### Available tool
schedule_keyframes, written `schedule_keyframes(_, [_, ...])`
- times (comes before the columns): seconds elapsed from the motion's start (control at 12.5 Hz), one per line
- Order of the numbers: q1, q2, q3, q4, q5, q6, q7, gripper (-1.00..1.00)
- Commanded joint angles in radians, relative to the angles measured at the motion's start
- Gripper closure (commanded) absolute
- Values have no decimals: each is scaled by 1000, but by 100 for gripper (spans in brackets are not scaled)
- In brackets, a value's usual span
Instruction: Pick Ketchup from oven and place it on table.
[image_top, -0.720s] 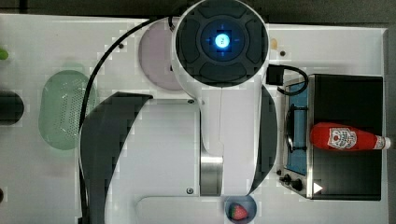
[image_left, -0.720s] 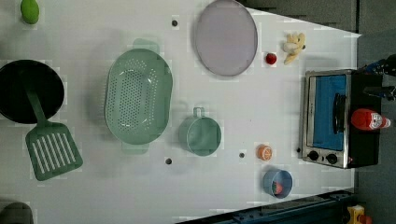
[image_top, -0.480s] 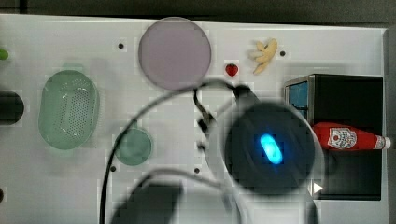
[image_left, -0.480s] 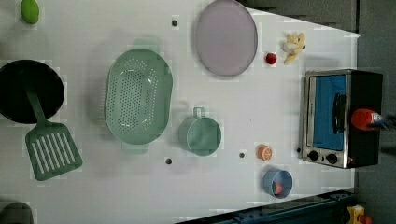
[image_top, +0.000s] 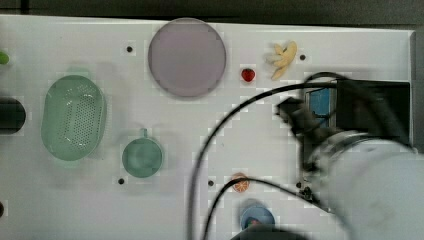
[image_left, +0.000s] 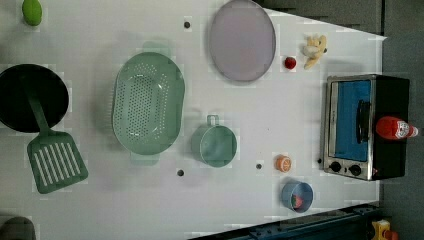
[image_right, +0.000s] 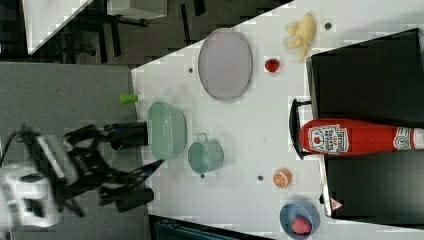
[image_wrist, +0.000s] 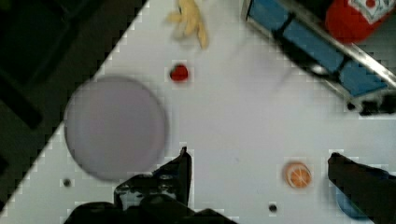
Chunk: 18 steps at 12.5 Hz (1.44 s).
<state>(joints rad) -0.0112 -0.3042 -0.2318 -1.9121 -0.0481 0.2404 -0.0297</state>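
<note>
The Ketchup (image_left: 395, 127), a red bottle with a white label, lies on top of the black oven (image_left: 390, 95), across the roof near the handle side (image_right: 350, 137). The oven's door of bluish glass (image_wrist: 299, 37) is closed. In the wrist view my gripper (image_wrist: 261, 172) is open and empty above the white table (image_wrist: 243, 112), with the Ketchup (image_wrist: 355, 18) off beyond the door. In the top view my arm (image_top: 375, 185) covers most of the oven (image_top: 319, 101) and hides the bottle.
On the table (image_left: 280, 120) lie an orange slice (image_left: 283, 163), a blue bowl holding a strawberry (image_left: 296, 196), a green mug (image_left: 216, 145), a green colander (image_left: 147, 110), a lilac plate (image_left: 242, 40), a loose strawberry (image_left: 290, 62) and a banana (image_left: 314, 49).
My arm has swung from the middle of the top view to the top view's right and now covers the oven and the bottle there. The bottle has not moved.
</note>
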Motion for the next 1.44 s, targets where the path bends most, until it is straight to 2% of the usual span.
schedule_keyframes(0.08, [-50,101,-91,-33,0,40,-41,-100])
schedule_keyframes(0.4, [-62,241,-280,-16,0,227,-41,-100])
schedule_keyframes(0.64, [-67,370,-365,-5,30,290,-31,-100])
schedule_keyframes(0.96, [-72,518,-407,11,214,335,35,-100])
schedule_keyframes(1.12, [-74,583,-408,9,220,335,76,-100])
schedule_keyframes(1.36, [-74,607,-409,3,221,338,77,-100])
schedule_keyframes(1.44, [-74,610,-408,-4,221,338,77,-71])
